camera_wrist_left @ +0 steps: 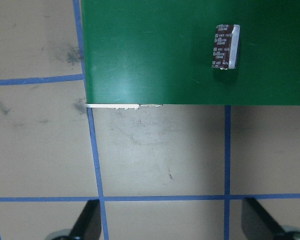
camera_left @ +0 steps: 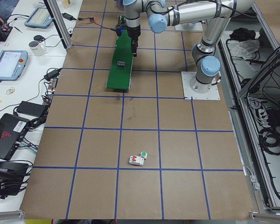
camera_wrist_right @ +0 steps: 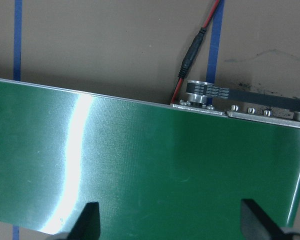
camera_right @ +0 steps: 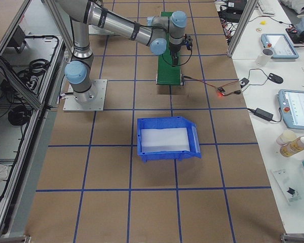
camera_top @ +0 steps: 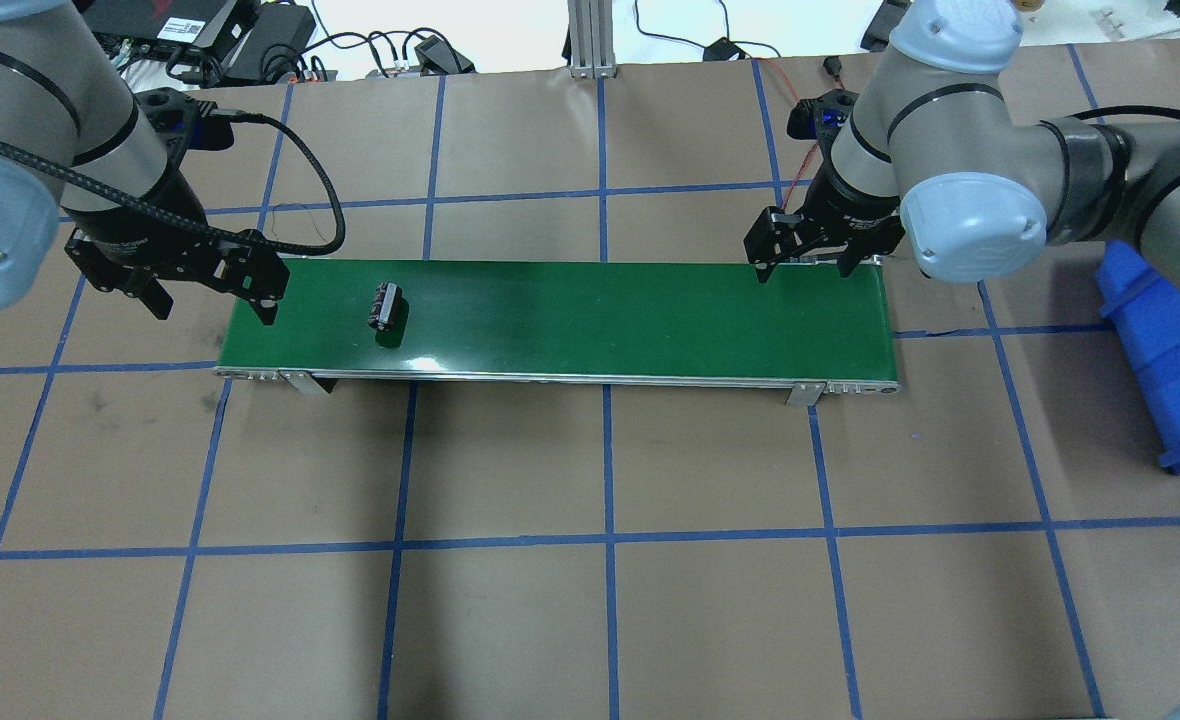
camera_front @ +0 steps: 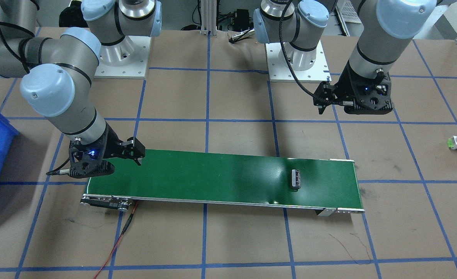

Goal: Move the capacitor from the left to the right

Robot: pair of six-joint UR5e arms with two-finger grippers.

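The left claw (camera_top: pixel 215 300) is hanging wide open and empty, and the capacitor (camera_top: pixel 385 306) is lying well below it on the green belt (camera_top: pixel 650 320). The right claw (camera_top: pixel 803 265) is hanging open and empty well apart from it, so the move is looking hardly begun.

The green belt (camera_top: pixel 600 320) is catching the light with a smooth, satiny sheen, and its bare metal side rail (camera_top: pixel 550 376) is gleaming. The capacitor (camera_wrist_left: pixel 225 46) is showing a dark, shiny plastic sleeve with a pale silvery stripe. The matt brown paper (camera_top: pixel 600 620) underneath is looking scuffed and smudged. The blue bin (camera_right: pixel 166 138) is looking like smooth plastic.
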